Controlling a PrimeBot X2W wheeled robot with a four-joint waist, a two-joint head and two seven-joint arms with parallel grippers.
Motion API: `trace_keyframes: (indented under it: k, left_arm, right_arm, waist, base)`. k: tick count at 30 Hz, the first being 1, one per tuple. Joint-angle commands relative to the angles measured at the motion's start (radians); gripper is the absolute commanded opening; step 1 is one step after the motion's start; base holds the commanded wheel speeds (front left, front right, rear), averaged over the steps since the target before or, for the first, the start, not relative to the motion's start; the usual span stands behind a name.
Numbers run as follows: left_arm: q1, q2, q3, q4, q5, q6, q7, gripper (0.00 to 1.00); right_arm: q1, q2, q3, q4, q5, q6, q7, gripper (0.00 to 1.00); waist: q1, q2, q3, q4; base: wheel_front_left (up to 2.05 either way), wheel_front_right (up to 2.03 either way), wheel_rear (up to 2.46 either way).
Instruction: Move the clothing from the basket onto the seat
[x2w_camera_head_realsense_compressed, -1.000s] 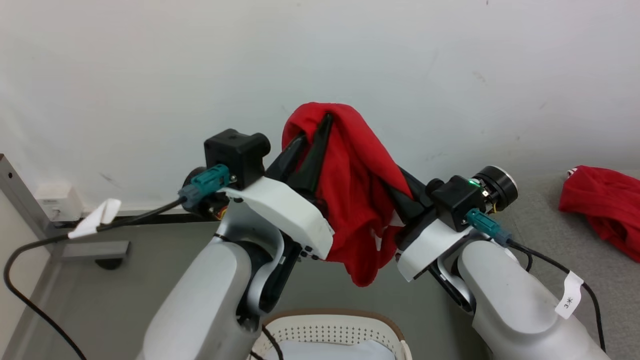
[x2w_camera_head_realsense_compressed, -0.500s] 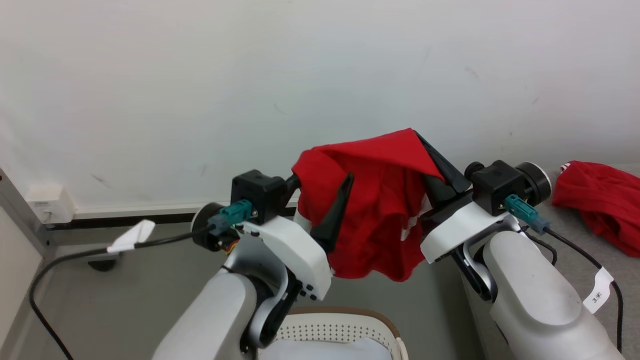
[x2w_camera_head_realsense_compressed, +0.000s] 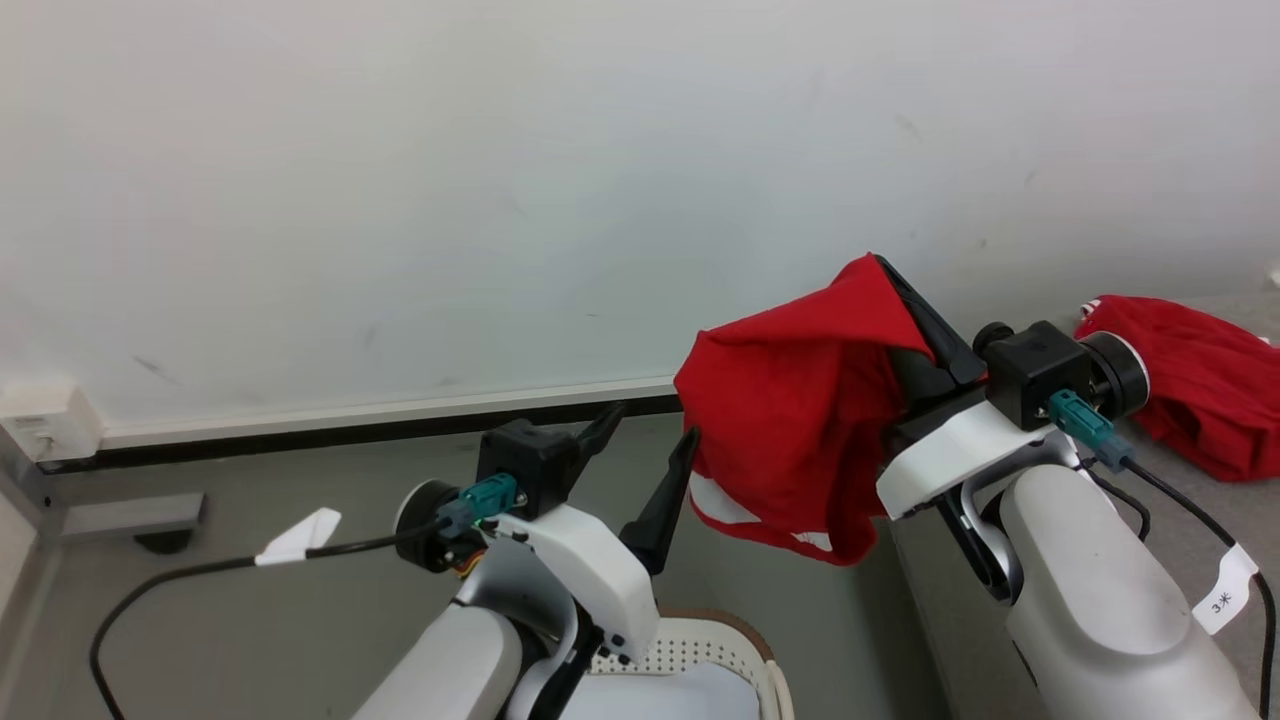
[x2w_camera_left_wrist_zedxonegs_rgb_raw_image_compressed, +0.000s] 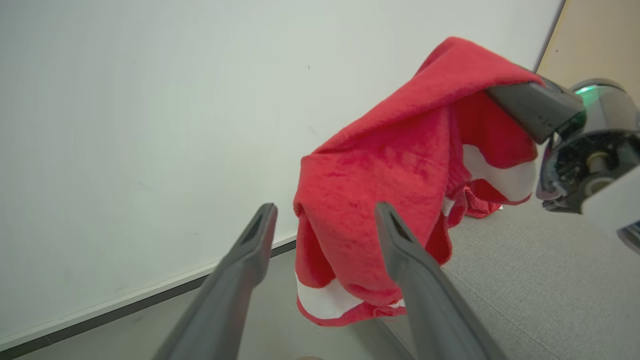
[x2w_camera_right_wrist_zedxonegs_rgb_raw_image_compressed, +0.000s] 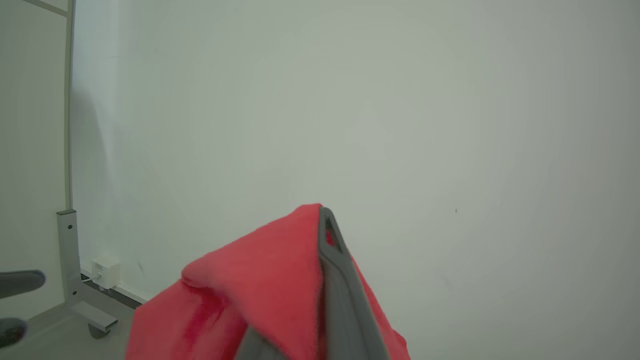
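Red clothing at seat edge

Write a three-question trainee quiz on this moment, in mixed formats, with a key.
1. True or false: the left gripper is open and holds nothing.
2. What grips the lifted garment? A) the right gripper B) the left gripper C) both together
3. Fill in: the second garment lies on the ____.
Key: 1 true; 2 A; 3 seat.
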Motion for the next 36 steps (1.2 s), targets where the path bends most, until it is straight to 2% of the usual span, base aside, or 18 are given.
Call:
trace_keyframes:
  k: [1,8,25,31,36]
  left_arm:
    - [0.015,0.003,0.002,0.007,-0.003,0.002,-0.013,1.0]
    - [0.016,0.004,0.003,0.014,-0.012,0.0,-0.032,1.0]
    - [-0.011,-0.012,-0.015,0.002,-0.017,0.002,-0.056,1.0]
    - [-0.018,-0.03,-0.039,-0.008,-0.028,-0.008,-0.063,1.0]
    - [-0.029,-0.044,-0.064,-0.017,-0.024,-0.014,-0.07,1.0]
  right_arm:
    - [0.014,-0.001,-0.012,0.0,-0.014,-0.003,-0.003,0.0]
    - [0.017,-0.009,-0.028,-0.009,-0.027,-0.003,-0.003,0.0]
    - [0.043,-0.059,-0.05,-0.06,-0.031,-0.003,-0.002,0.0]
    - [0.065,-0.086,-0.08,-0.089,-0.027,-0.003,-0.002,0.0]
    - [0.074,-0.108,-0.119,-0.099,-0.013,-0.003,-0.002,0.0]
  waist:
    - [0.0,-0.0001,0.008,-0.021]
    - [0.0,-0.0001,0.021,-0.084]
    - [0.0,-0.0001,0.065,-0.341]
    - [0.0,-0.0001,0.084,-0.381]
    - [0.0,-0.0001,0.113,-0.377]
  base:
    - [0.0,0.0,0.0]
    - [0.0,0.0,0.0]
    - [0.0,0.0,0.0]
    - [0.0,0.0,0.0]
    - [0.0,0.0,0.0]
